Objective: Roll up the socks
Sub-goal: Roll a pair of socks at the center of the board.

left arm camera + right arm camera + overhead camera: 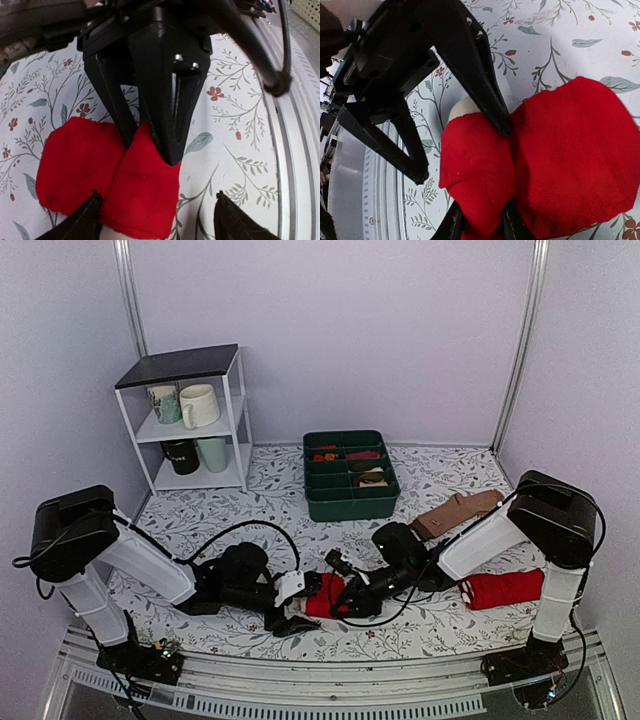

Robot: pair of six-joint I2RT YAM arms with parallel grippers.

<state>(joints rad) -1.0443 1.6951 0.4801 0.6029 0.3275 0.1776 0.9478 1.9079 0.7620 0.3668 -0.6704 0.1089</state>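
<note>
The socks (324, 596) lie bunched near the front middle of the table, bright red with a pale beige end (464, 108) peeking out. My right gripper (482, 226) is shut on a raised fold of the socks (480, 170). My left gripper (160, 222) faces it from the other side and is open, straddling the same fold (145, 192). In the right wrist view, one left finger (490, 105) presses into the crease beside the fold. The other finger (400, 150) stands clear of the fabric over the table. In the top view both grippers meet at the socks, left (303, 606) and right (346, 598).
An all-red sock bundle (504, 588) lies by the right arm's base, and a brown sock (456, 512) lies behind it. A green divided tray (350, 502) sits mid-table at the back. A white shelf (190, 365) with mugs stands at the back left. The table's metal front rail (300, 150) runs close by.
</note>
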